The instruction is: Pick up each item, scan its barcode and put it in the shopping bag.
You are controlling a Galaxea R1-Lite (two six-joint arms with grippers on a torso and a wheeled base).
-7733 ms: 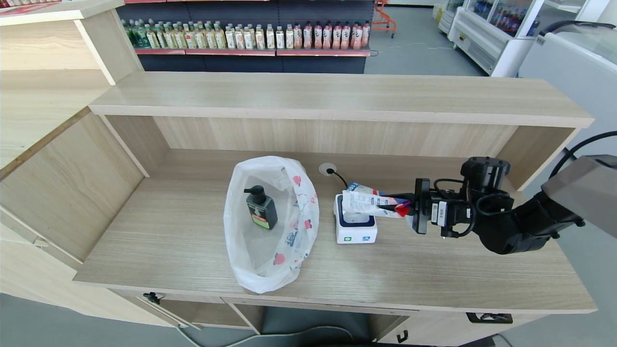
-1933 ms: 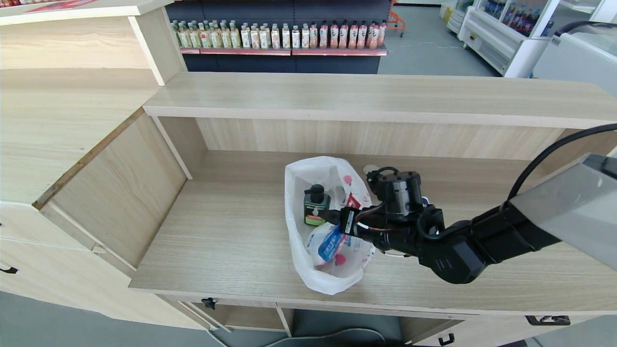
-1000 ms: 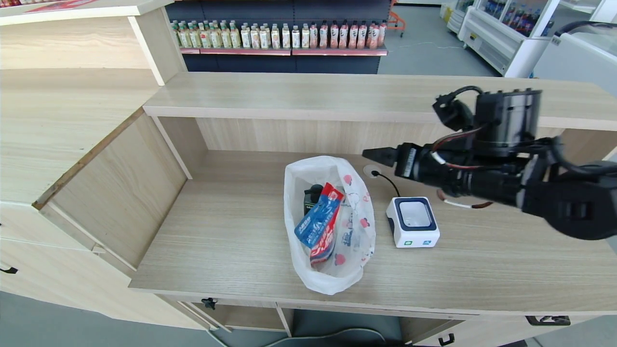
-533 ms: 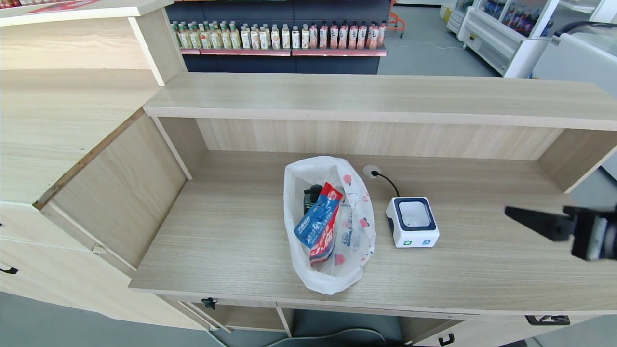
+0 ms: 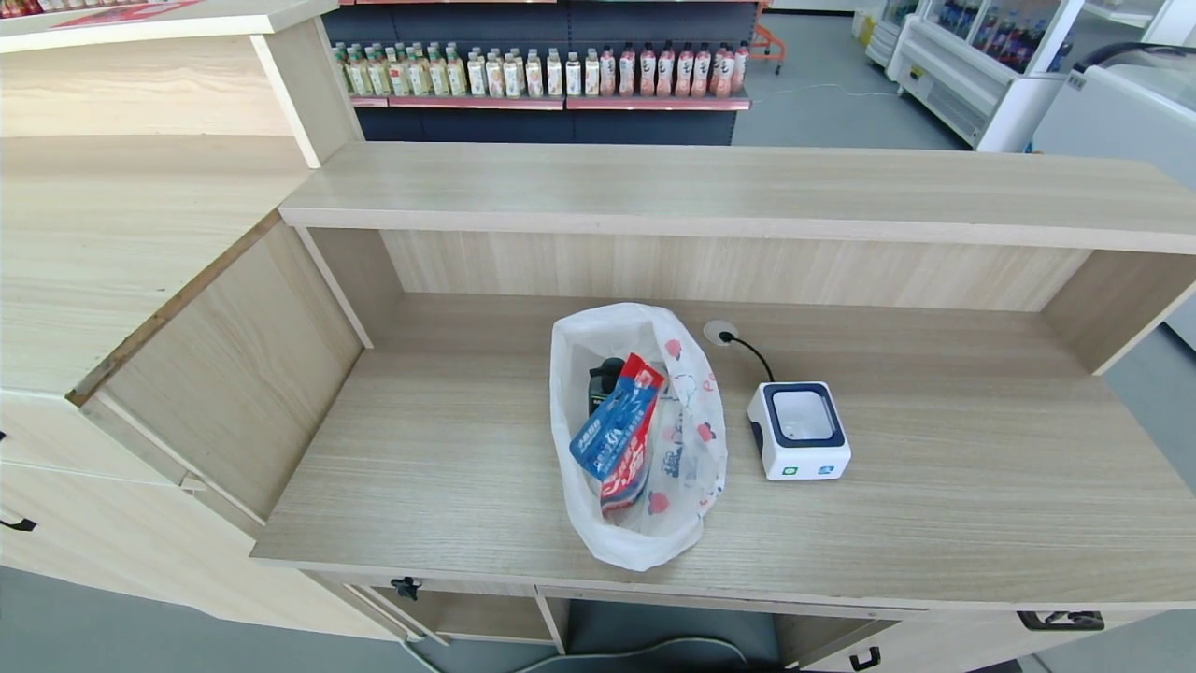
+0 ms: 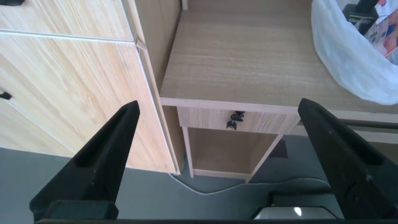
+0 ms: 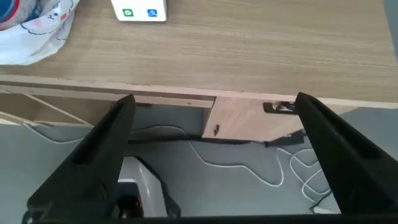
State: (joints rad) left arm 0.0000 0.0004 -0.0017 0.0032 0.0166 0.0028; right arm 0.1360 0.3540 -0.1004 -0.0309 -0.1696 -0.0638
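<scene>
The white shopping bag (image 5: 687, 505) lies open on the wooden counter (image 5: 934, 505). Inside it are a dark pump bottle (image 5: 605, 374) and, leaning over it, a blue and red pouch (image 5: 617, 435). The white barcode scanner (image 5: 800, 432) stands just right of the bag. My left gripper (image 6: 219, 107) hangs open and empty higher than the counter's front edge, with the bag (image 6: 351, 59) off to one side. My right gripper (image 7: 214, 99) is also open and empty, raised in front of the counter, with the scanner (image 7: 140, 9) and bag (image 7: 31, 34) beyond it.
A raised ledge (image 5: 729, 187) runs along the back of the counter and a wooden side wall (image 5: 234, 374) closes its left end. The scanner's cable (image 5: 747, 350) runs to a hole at the back. A drawer with a key (image 6: 233, 119) sits under the counter's front edge.
My right arm let the pouch go in the bag, rose, drew back to the right and left the head view. The pouch now rests in the bag against the bottle.
</scene>
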